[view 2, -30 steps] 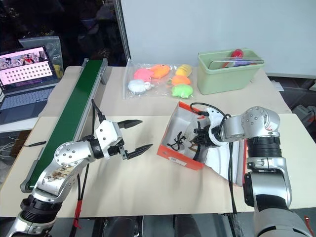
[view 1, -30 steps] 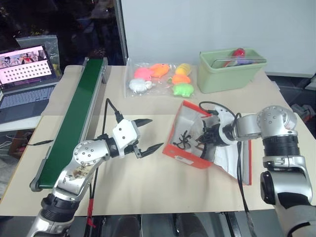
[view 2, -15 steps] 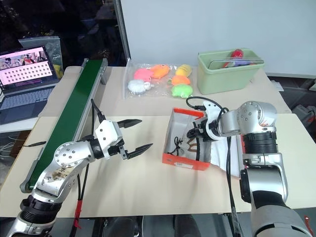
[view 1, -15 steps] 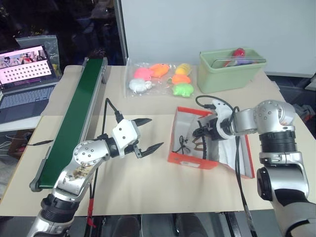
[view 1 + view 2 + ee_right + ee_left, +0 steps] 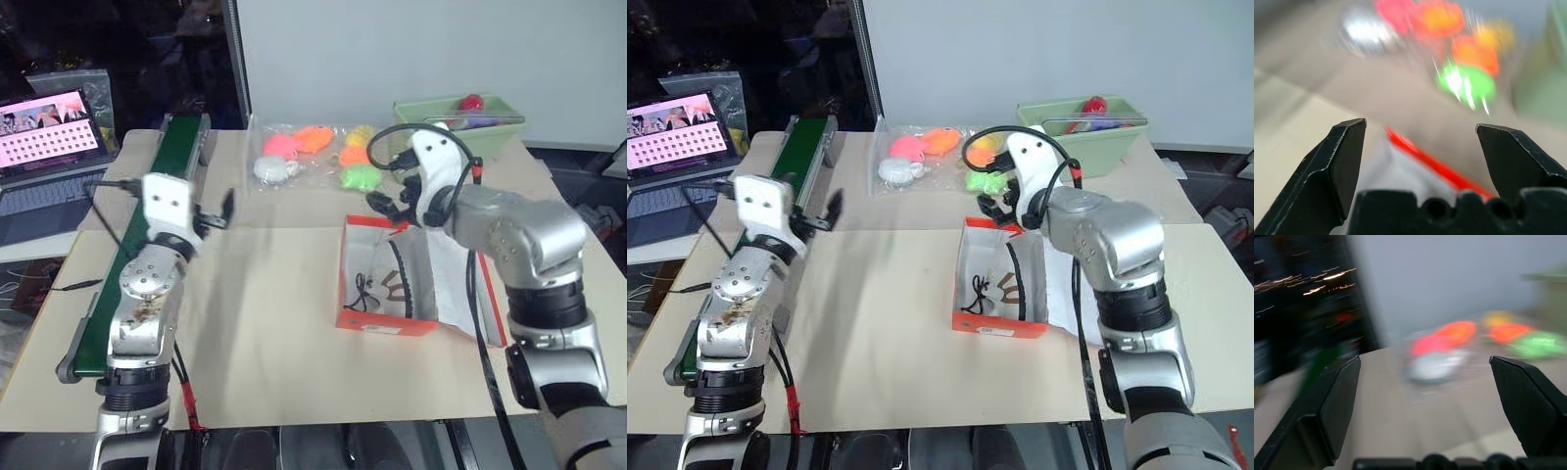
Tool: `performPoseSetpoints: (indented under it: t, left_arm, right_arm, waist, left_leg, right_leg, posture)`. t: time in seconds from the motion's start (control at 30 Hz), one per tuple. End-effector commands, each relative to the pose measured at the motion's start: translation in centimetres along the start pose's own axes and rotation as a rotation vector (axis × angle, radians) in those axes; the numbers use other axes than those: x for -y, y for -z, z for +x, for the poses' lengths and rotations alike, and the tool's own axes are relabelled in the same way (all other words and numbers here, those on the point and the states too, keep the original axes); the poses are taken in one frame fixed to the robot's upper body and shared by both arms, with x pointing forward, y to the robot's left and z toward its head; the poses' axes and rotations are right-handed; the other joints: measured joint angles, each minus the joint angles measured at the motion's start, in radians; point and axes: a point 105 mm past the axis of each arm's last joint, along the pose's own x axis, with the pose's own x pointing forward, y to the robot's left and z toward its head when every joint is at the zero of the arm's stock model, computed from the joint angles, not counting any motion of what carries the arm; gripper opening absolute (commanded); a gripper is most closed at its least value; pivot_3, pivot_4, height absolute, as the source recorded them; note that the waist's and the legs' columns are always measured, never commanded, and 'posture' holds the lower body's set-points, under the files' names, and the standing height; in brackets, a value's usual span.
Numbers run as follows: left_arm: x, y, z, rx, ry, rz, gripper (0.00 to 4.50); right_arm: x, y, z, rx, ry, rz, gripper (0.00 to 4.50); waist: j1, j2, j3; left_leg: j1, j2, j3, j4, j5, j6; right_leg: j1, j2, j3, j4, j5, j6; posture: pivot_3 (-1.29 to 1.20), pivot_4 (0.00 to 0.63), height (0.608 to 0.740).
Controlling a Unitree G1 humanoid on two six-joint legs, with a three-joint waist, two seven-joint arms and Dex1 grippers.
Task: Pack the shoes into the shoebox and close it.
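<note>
both tools stand wide open and empty: right tool [image 5: 1418, 156] hovers over the 12 o'clock end of the shoebox [image 5: 384, 321], left tool [image 5: 1422, 396] is raised by the green conveyor [image 5: 147, 235] at 9 o'clock. shoes [image 5: 377, 286] lie inside the box on the bench [image 5: 265, 333], lid open.

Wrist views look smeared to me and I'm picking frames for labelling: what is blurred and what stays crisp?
Left wrist view: left pincer black fingers crisp, soft toys and tabletop streaked by motion blur. Right wrist view: right pincer sharp, shoebox rim and toys smeared. Left eye view: table and shoebox sharp.
</note>
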Motion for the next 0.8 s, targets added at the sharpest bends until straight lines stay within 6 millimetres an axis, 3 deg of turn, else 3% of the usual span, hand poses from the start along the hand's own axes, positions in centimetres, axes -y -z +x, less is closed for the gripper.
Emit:
performPoseSetpoints:
  t: [0.03, 0.1, 0.23, 0.43, 0.53, 0.8]
  left_arm:
    - [-1.8, 0.0, -1.3, -0.029, -0.105, 0.047, 4.50]
    - [-2.2, 0.7, -1.8, -0.067, -0.116, 0.066, 4.50]
    - [-4.0, 2.0, -2.5, -0.134, -0.137, 0.076, 4.50]
    - [-5.3, 2.8, -2.6, -0.179, -0.149, 0.056, 4.50]
    - [-5.1, 2.9, -2.6, -0.192, -0.136, 0.048, 4.50]
    - [-4.3, 3.2, -2.9, -0.208, -0.109, 0.057, 4.50]
  right_arm:
    - [-4.4, -3.7, -2.3, 0.266, -0.287, 0.055, 4.24]
    - [-6.0, -3.9, -3.3, 0.309, -0.412, 0.093, 4.24]
    - [-7.8, -1.2, -4.7, 0.276, -0.630, 0.158, 4.24]
    - [-8.9, 0.6, -4.6, 0.254, -0.680, 0.151, 4.24]
    - [-9.6, 1.8, -4.3, 0.214, -0.690, 0.097, 4.24]
    - [-10.3, 2.8, -3.9, 0.192, -0.708, 0.037, 4.24]
  waist:
    - [0.000, 0.000, 0.000]
    - [0.001, 0.000, 0.000]
    - [0.007, -0.003, -0.001]
    - [0.002, -0.003, -0.001]
    - [0.000, -0.003, -0.001]
    - [0.001, -0.003, -0.001]
  left_leg:
    - [0.000, 0.000, 0.000, 0.000, 0.000, 0.000]
    - [0.000, 0.000, -0.001, 0.000, 0.000, 0.000]
    - [0.002, 0.000, -0.003, 0.000, 0.000, 0.000]
    - [0.006, 0.000, -0.002, 0.001, 0.000, -0.001]
    - [0.006, 0.000, -0.002, 0.001, 0.000, -0.001]
    - [0.007, 0.000, -0.001, 0.001, 0.000, -0.001]
  right_leg:
    - [0.000, 0.000, 0.000, 0.002, 0.000, 0.000]
    - [0.001, 0.000, 0.000, 0.003, 0.000, 0.000]
    - [0.003, 0.000, -0.003, 0.001, 0.000, 0.000]
    - [0.005, 0.000, -0.002, -0.001, 0.000, 0.000]
    - [0.005, 0.001, -0.002, -0.001, 0.000, 0.000]
    - [0.005, 0.000, -0.001, 0.000, 0.000, 0.000]
  posture:
    - [0.00, 0.150, 0.729]
    - [0.00, 0.150, 0.729]
    - [0.00, 0.150, 0.729]
    - [0.00, 0.150, 0.729]
    - [0.00, 0.150, 0.729]
    - [0.00, 0.150, 0.729]
